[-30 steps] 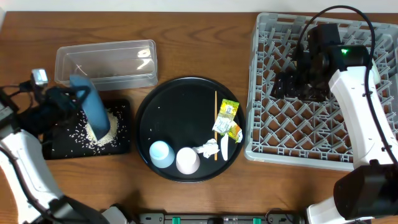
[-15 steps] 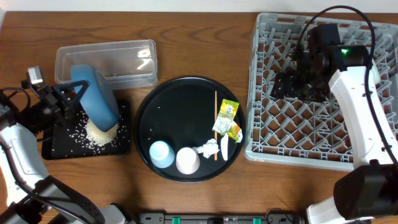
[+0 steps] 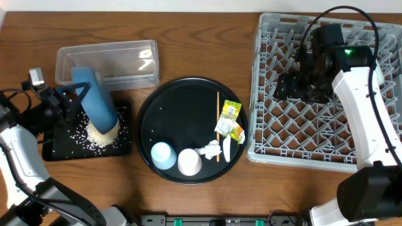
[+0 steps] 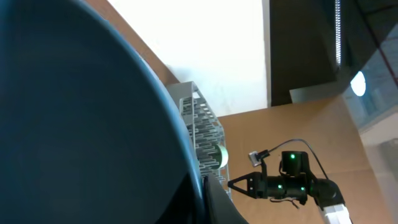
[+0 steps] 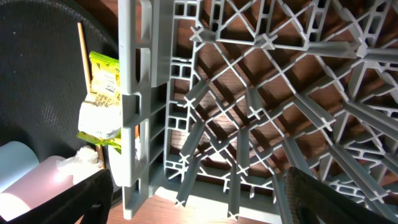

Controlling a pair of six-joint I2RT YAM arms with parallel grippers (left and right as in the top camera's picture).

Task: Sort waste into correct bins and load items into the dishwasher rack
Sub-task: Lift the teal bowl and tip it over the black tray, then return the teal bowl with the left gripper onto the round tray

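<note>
- Overhead view: within the last second the large blue bowl-like plate [image 3: 94,100], left of the large round black tray [image 3: 182,107], swung from a steep slant to nearly on edge, its lower rim in the mound of loose white rice grains [image 3: 103,133].
- The left gripper [image 3: 74,99] stayed pinched on the plate's smooth matte rim.
- The rice looked mostly tipped into the shallow black rectangular tray [image 3: 49,152]; setting the plate down seemed next.
- The right gripper [image 3: 289,88] hung spread, unmoved, over the grey lattice dishwasher rack [image 3: 301,147], right of the round tray.
- On the round tray lay glossy yellow-green wrappers [image 3: 229,116], a crumpled white scrap [image 3: 210,149], a thin wooden stick [image 3: 218,103] and two smooth cups.
</note>
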